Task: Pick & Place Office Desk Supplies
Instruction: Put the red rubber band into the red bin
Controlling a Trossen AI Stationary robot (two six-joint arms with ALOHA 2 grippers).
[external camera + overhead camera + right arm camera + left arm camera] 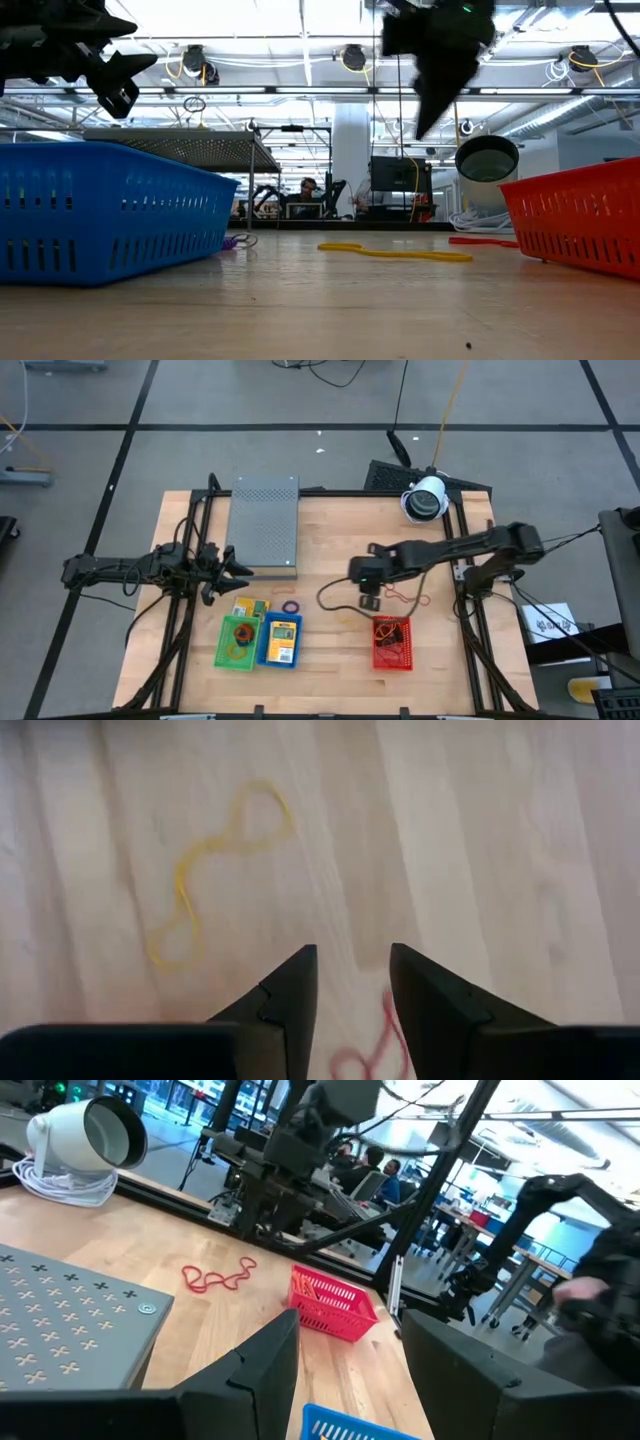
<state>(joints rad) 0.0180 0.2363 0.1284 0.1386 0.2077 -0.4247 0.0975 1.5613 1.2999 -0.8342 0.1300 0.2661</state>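
High view, left to right: the left gripper waits beside the grey perforated box, fingers apart and empty. Right gripper hovers empty, fingers narrowly parted, above the yellow rubber band; a red rubber band lies nearby. Picking seems next: descend, straddle one loop, close. No writing is legible.

Bench: pale wood planks, smooth matt finish with visible grain. Grey box: perforated sheet metal, dull sheen. Blue basket, red basket and green basket: slotted moulded plastic, slightly glossy. Yellow band and red band: thin rubber. Right gripper fingers: matt black plastic.
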